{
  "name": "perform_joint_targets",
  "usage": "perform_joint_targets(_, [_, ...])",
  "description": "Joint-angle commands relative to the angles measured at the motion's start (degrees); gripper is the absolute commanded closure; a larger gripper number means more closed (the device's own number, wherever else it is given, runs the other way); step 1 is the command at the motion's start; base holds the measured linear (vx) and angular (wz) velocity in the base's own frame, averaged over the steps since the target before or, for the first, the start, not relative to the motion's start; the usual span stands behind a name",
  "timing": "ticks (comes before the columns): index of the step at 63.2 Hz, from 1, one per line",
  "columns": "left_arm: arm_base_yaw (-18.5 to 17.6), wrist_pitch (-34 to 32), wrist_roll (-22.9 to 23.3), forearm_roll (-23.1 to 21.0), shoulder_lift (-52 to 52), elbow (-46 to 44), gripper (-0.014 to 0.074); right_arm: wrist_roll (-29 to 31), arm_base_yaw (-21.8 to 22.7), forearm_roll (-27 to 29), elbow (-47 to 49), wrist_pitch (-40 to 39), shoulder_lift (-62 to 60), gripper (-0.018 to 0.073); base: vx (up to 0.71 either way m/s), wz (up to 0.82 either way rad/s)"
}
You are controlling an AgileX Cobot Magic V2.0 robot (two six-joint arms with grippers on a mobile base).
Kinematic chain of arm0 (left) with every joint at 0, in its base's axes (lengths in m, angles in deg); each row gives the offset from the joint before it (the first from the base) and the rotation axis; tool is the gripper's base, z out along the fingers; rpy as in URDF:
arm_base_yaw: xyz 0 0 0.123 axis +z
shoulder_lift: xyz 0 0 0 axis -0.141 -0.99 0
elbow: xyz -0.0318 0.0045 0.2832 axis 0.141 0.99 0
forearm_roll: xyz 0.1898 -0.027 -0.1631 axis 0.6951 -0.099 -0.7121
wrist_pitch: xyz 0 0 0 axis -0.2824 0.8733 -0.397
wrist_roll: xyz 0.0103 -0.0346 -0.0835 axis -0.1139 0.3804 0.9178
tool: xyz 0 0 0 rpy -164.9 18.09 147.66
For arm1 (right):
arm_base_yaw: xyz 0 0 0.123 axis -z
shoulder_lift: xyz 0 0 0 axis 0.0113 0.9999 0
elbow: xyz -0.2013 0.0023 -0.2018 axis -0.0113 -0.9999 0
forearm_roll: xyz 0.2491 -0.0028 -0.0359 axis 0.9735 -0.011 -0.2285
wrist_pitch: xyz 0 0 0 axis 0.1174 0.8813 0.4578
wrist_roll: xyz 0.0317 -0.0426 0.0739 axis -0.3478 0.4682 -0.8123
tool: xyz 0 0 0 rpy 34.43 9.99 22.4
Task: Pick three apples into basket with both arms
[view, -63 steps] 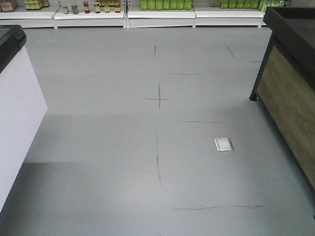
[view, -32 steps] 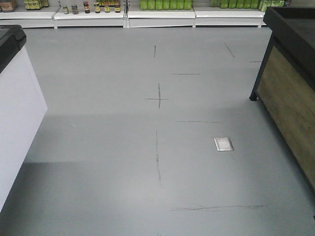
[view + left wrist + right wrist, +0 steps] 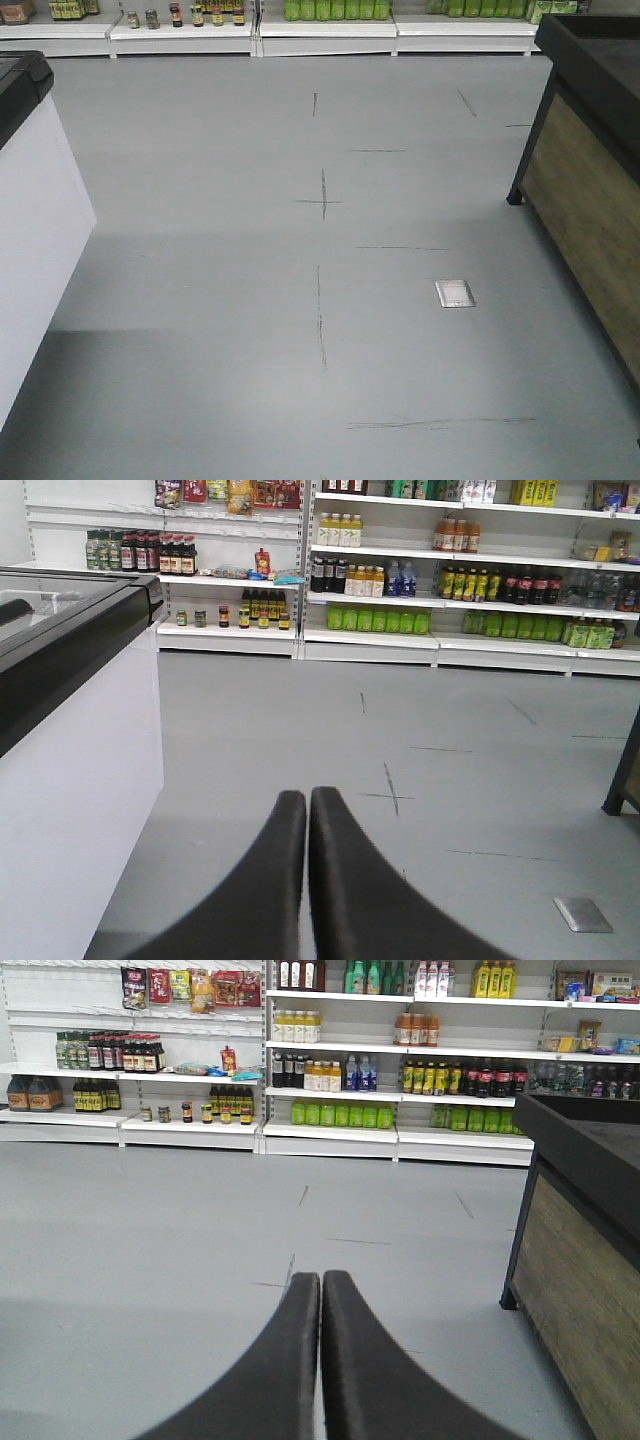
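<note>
The left gripper [image 3: 307, 798] has its two black fingers pressed flat together with nothing between them, pointing over the grey floor [image 3: 480, 780] toward the shelves [image 3: 370, 639] of bottles. The right gripper [image 3: 320, 1280] is closed just as tightly, also facing the shelves. Where the apples and basket are cannot be told.

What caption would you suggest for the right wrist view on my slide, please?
Right gripper, fingers shut and empty, faces a grey floor, stocked shelves and a wood-sided counter.
</note>
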Motion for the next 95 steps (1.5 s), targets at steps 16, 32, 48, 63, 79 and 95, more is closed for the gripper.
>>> perform_joint_targets(16, [-0.3, -4.5, 0.7, -0.3, 0.8, -1.0, 0.0602, 0.4, 0.3, -0.5, -0.8, -4.1, -0.7, 0.0568, 0.00, 0.00])
perform_joint_targets(32, [-0.3, -4.5, 0.7, -0.3, 0.8, -1.0, 0.0602, 0.4, 0.3, -0.5, -0.8, -4.1, -0.7, 0.0568, 0.00, 0.00])
perform_joint_targets(48, [-0.3, -4.5, 0.7, -0.3, 0.8, -1.0, 0.0602, 0.4, 0.3, -0.5, -0.8, -4.1, -0.7, 0.0568, 0.00, 0.00])
perform_joint_targets(63, [-0.3, -4.5, 0.7, -0.3, 0.8, -1.0, 0.0602, 0.4, 0.3, -0.5, -0.8, -4.1, -0.7, 0.0568, 0.00, 0.00])
perform_joint_targets(79, [-0.3, -4.5, 0.7, -0.3, 0.8, -1.0, 0.0602, 0.4, 0.3, -0.5, -0.8, -4.1, -0.7, 0.0568, 0.00, -0.01])
perform_joint_targets(95, [-0.3, -4.5, 0.7, -0.3, 0.8, -1.0, 0.0602, 0.4, 0.3, -0.5, -0.8, -4.1, -0.7, 0.0568, 0.02, 0.01])
